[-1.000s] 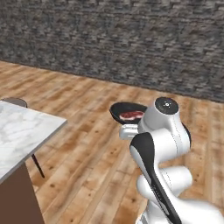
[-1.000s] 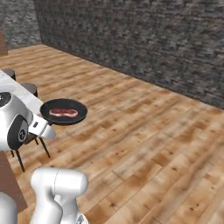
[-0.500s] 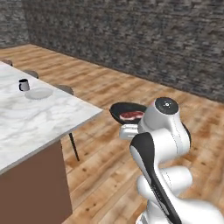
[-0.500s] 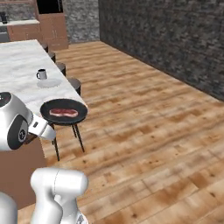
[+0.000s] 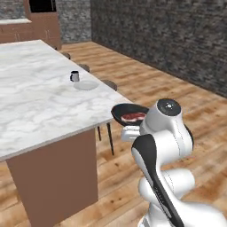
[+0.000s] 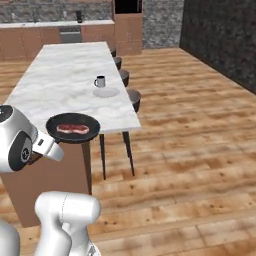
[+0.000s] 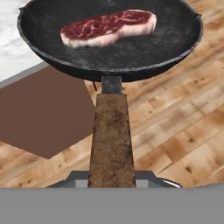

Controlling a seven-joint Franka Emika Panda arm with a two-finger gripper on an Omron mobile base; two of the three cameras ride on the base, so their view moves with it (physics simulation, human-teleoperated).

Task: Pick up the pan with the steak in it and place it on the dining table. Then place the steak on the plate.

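Now that the base has swung the white marble dining table into reach, the gripper grips the black wooden-handled pan with its red steak, ready for setting down.

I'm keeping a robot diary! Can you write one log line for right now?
gripper: shut on wooden handle | black frying pan: held in air beside marble dining table | red steak: in pan | white plate: on table
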